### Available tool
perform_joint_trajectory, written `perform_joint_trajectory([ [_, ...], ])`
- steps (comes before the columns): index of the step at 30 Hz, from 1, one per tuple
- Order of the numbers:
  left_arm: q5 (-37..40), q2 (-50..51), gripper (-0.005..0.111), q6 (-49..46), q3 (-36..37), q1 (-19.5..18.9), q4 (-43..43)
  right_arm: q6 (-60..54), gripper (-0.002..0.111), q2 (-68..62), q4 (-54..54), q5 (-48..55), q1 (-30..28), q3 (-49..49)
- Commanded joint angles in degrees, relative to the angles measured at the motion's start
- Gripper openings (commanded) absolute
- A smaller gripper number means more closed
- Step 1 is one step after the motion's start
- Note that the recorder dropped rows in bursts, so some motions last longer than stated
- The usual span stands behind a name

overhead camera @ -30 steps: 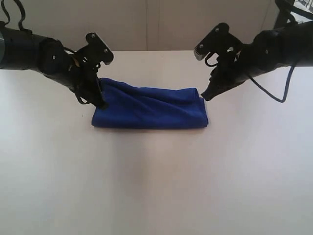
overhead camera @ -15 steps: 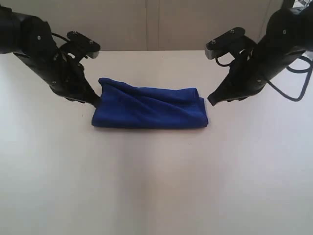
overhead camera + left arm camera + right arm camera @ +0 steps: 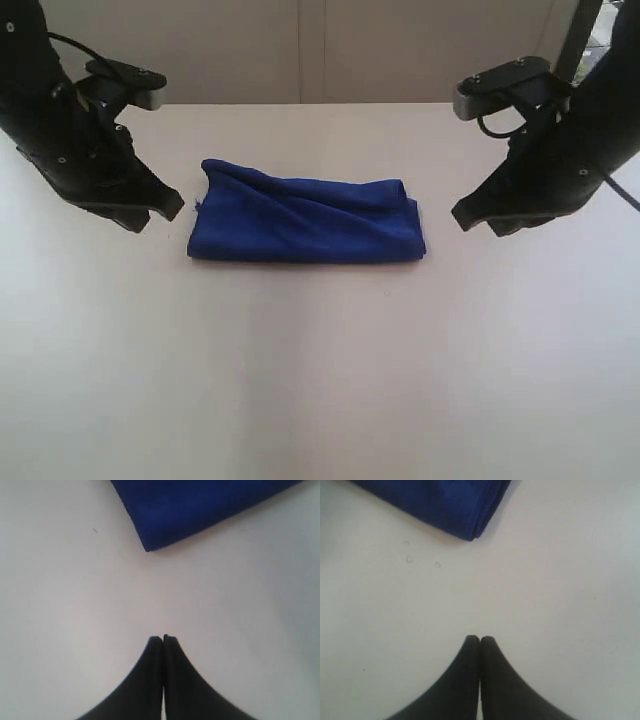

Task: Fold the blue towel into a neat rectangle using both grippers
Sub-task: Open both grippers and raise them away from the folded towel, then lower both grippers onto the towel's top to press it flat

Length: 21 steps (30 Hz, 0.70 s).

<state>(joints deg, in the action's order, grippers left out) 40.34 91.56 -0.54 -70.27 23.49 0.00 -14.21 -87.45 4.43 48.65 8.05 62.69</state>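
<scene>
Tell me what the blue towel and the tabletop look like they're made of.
The blue towel looks like soft, matte, fine-napped cloth, probably microfibre. It lies in rounded folds with gentle creases and has no shine. The tabletop looks hard, smooth and white, with a faint even sheen, possibly laminate or painted board. The pictures do not settle which.

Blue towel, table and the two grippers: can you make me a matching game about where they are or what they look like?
Things:
1 blue towel
2 left gripper
3 right gripper
4 table

Descriptions:
A white, the cloth lies on it
B shut, right of the towel in the exterior view
C folded, lying in the middle
D shut, left of the towel in the exterior view

Pairs: 1-C, 2-D, 3-B, 4-A
</scene>
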Motion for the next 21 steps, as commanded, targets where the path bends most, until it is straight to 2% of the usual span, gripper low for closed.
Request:
perform_joint_trajectory([
  [1,-4.4,-1.2,0.000,0.1,3.0,0.1,-4.9,1.0,0.000,1.0,4.8,-4.8,-0.4,-4.1],
  [6,-15.0,0.9,0.000,-0.9,3.7,0.1,-8.3,0.8,0.000,-2.6,8.9,-10.8,-0.4,-3.8],
  [8,-16.7,4.5,0.000,-0.9,2.1,0.1,-8.5,0.8,0.000,-6.4,9.1,-11.9,-0.4,-1.6],
  [12,-17.6,12.5,0.000,-1.3,-2.6,-0.3,-8.5,0.8,0.000,-14.4,10.8,-13.7,-0.4,3.3],
  [21,-18.1,21.9,0.000,-2.4,-10.8,-0.5,-8.5,-2.8,0.000,-23.4,16.4,-17.1,-0.4,9.7],
])
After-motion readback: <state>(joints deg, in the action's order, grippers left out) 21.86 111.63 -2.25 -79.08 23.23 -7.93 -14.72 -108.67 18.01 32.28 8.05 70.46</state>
